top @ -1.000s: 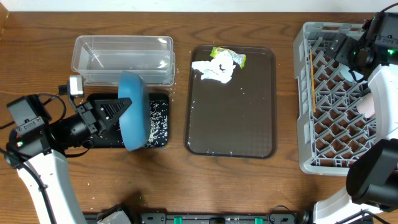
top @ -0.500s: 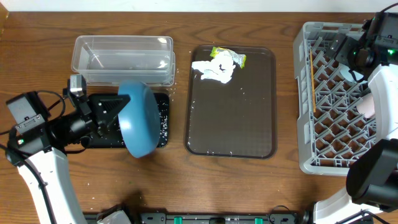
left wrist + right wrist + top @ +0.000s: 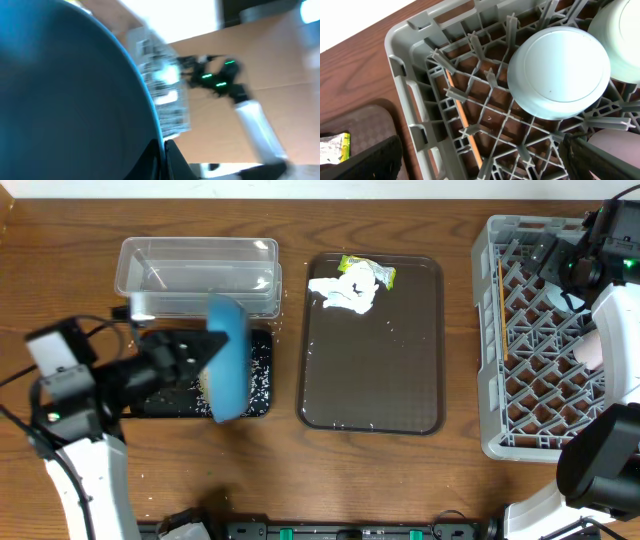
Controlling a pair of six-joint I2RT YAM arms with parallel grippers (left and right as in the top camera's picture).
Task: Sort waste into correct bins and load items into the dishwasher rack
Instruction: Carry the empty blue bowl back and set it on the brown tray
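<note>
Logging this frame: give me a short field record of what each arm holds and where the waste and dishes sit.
left gripper: shut on blue bowl, bowl tilted on edge above black tray
rice: scattered in black tray
clear tub: no waste visible inside
tissue, wrapper: at far end of brown tray
rack: holds upside-down pale bowl and chopstick
right gripper: open, over rack, holding nothing

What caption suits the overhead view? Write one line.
Left arm holds the blue bowl on edge over the rice-speckled black tray; tissue and wrapper lie on the brown tray.
</note>
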